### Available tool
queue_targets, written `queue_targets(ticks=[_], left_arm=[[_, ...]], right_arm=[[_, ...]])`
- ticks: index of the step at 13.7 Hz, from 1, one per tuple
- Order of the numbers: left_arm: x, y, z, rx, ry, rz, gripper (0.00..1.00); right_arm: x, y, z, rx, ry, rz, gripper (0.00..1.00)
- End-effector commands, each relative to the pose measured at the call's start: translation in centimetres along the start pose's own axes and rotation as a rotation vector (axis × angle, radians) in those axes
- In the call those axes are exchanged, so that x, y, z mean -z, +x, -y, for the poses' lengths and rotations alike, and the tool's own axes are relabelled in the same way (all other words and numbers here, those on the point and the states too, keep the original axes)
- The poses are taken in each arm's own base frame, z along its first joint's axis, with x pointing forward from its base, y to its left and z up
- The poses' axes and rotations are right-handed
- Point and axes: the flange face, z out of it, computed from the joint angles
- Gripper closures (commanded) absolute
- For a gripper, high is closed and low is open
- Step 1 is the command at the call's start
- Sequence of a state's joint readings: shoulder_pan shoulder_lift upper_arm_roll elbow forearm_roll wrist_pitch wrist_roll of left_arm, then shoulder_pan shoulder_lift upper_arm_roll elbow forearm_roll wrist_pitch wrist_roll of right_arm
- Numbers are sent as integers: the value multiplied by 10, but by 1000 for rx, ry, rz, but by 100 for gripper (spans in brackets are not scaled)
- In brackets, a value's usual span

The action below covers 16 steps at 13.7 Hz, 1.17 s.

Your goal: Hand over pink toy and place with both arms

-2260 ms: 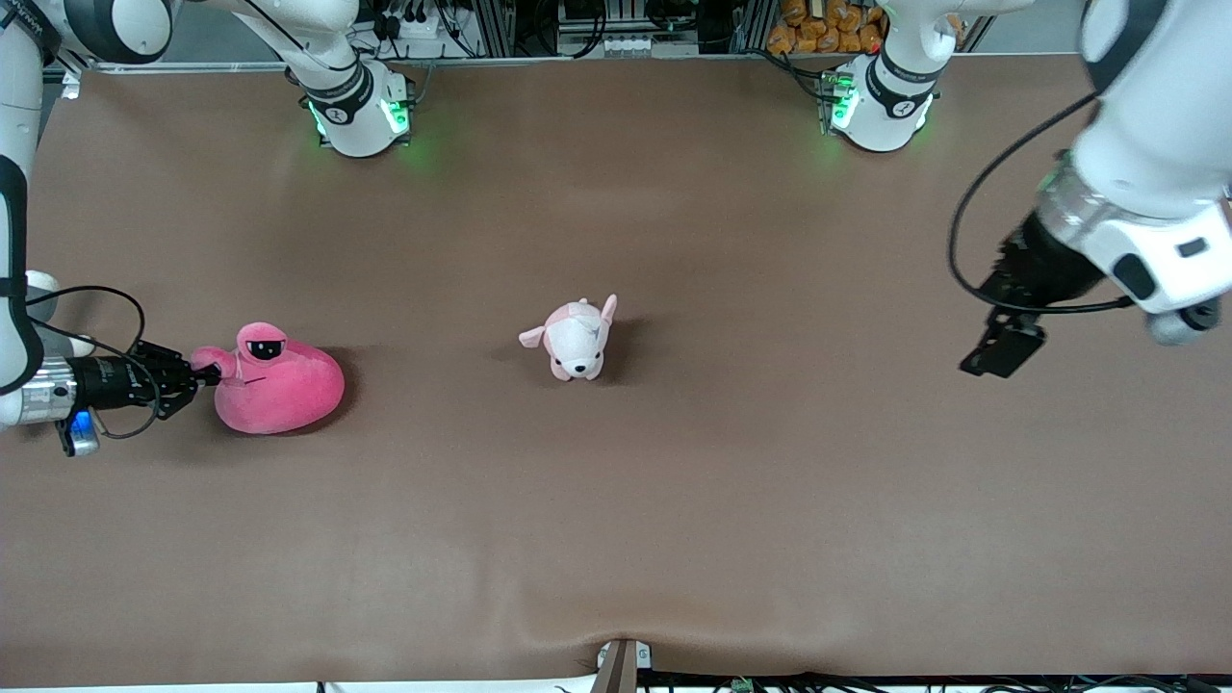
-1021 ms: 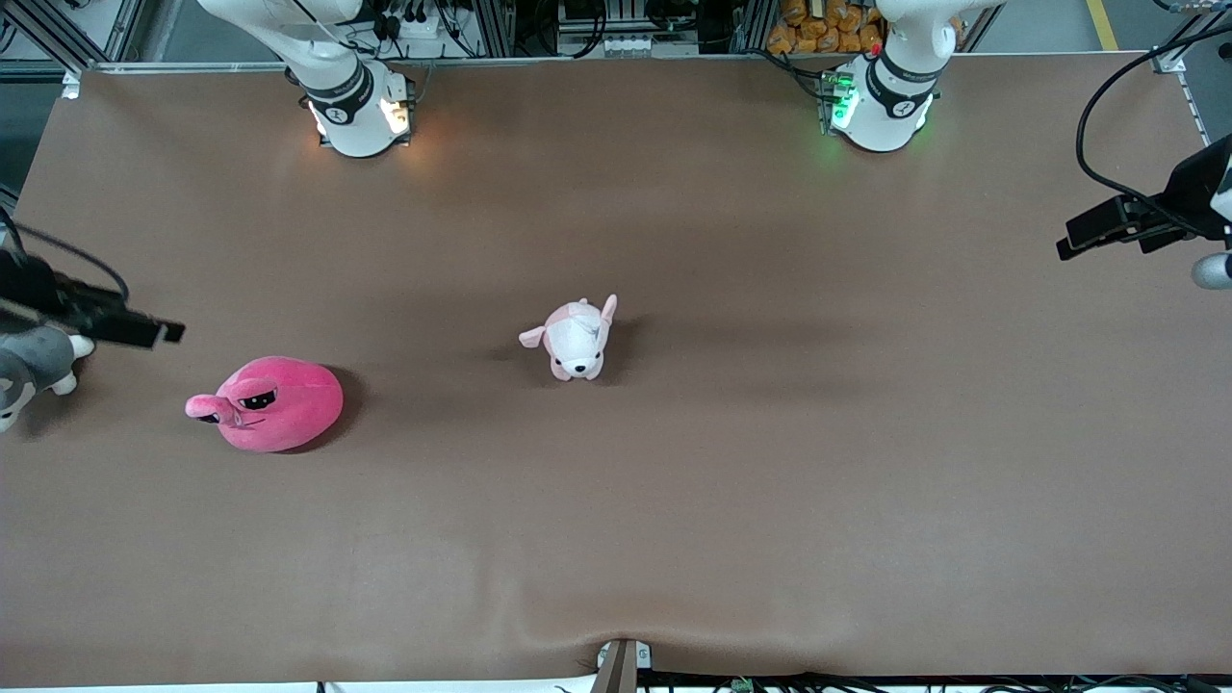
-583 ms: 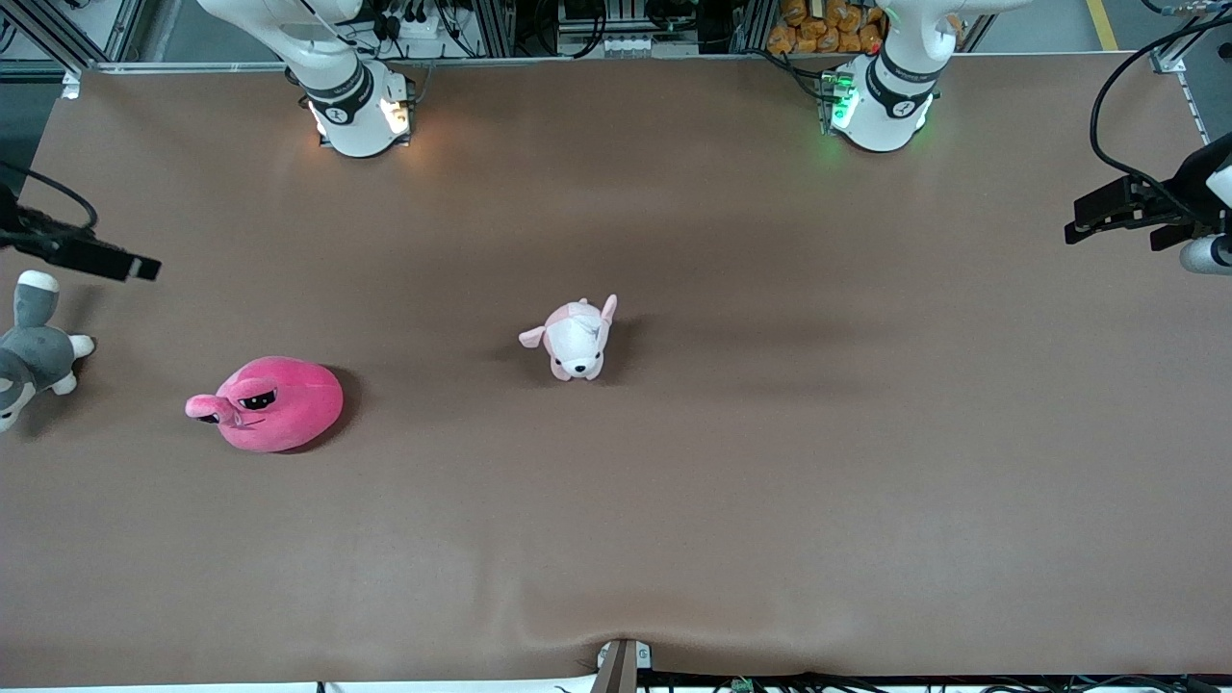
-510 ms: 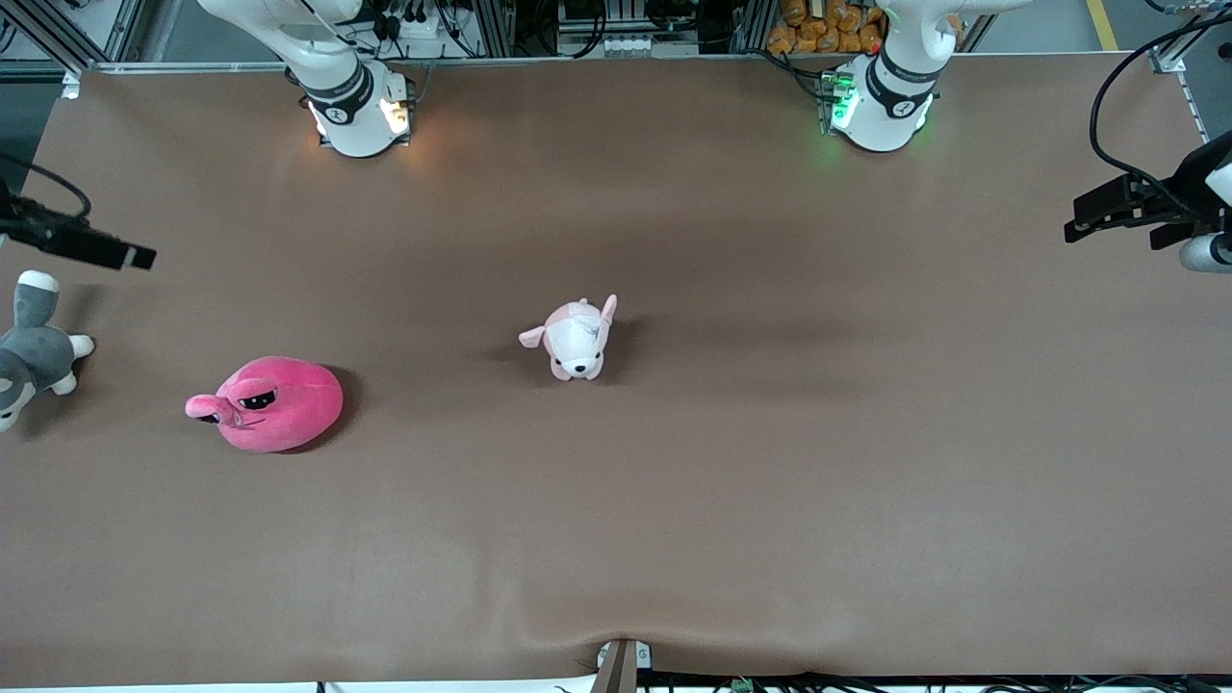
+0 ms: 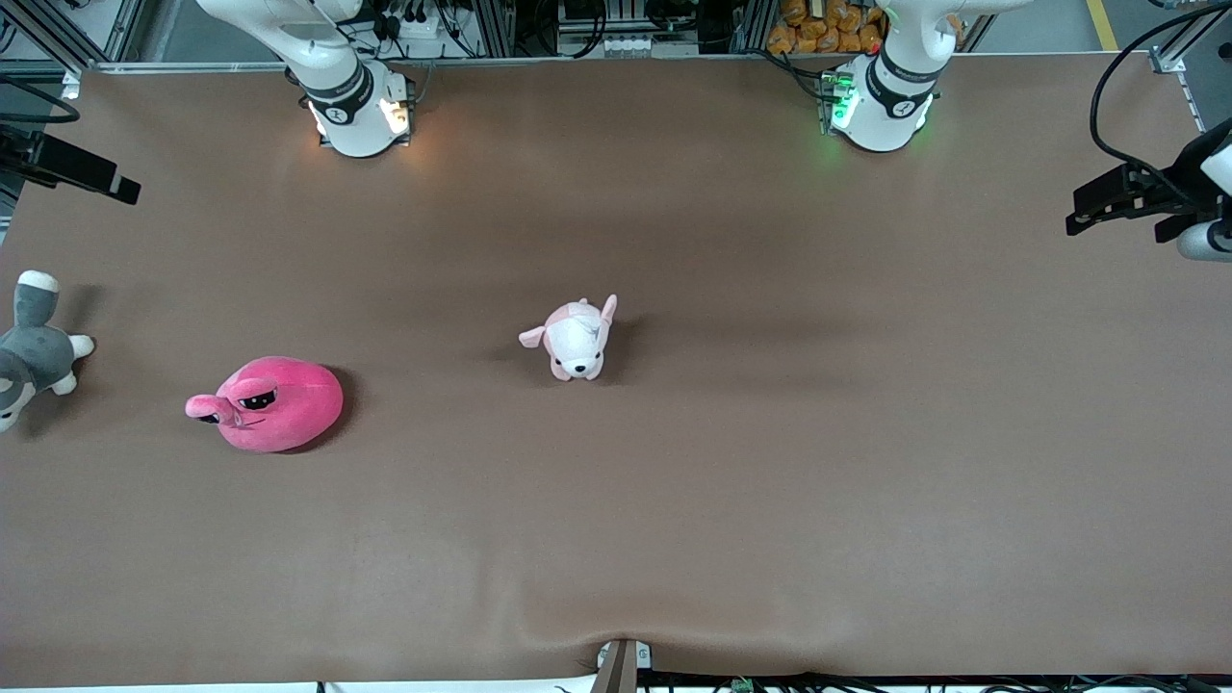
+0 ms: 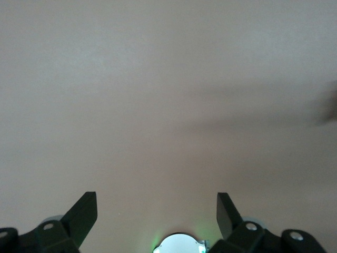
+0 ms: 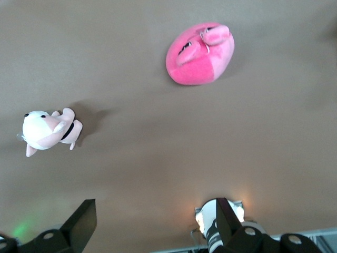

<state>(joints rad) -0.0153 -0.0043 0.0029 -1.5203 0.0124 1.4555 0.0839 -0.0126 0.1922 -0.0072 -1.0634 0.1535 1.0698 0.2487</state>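
The pink toy (image 5: 274, 403) lies free on the counter (image 5: 674, 500) toward the right arm's end, looking soft and light, best pinched at an eye stalk, while the left pincer (image 6: 157, 211) and right pincer (image 7: 156, 213) hang apart, empty.

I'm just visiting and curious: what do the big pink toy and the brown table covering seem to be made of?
The pink toy looks like soft plush fabric: a fuzzy matte surface, a rounded stuffed shape and stitched-on eyes. The table covering looks like a matte brown sheet, perhaps felt or a rubbery mat; it shows no shine and ripples slightly near the edge nearest the front camera.
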Motion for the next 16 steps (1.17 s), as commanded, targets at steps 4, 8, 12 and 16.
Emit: queue_targets(ticks=[4,8,12,16], left_arm=[[10,-10,-1,-10,30,-9,0],[10,-9,-7,-32,31,-9,0],[9,-8,-11,-27,30,-11,0],[8,-7,-15,-4,23,-12,0]], right_arm=[[-15,-36,-20,137,-11,-140,0],[-17,-41,-21,189,-48,-166,0],[-14,-38,-25,267,-57,-186,0],[-15,-38,-23,268,-99,-183,0]])
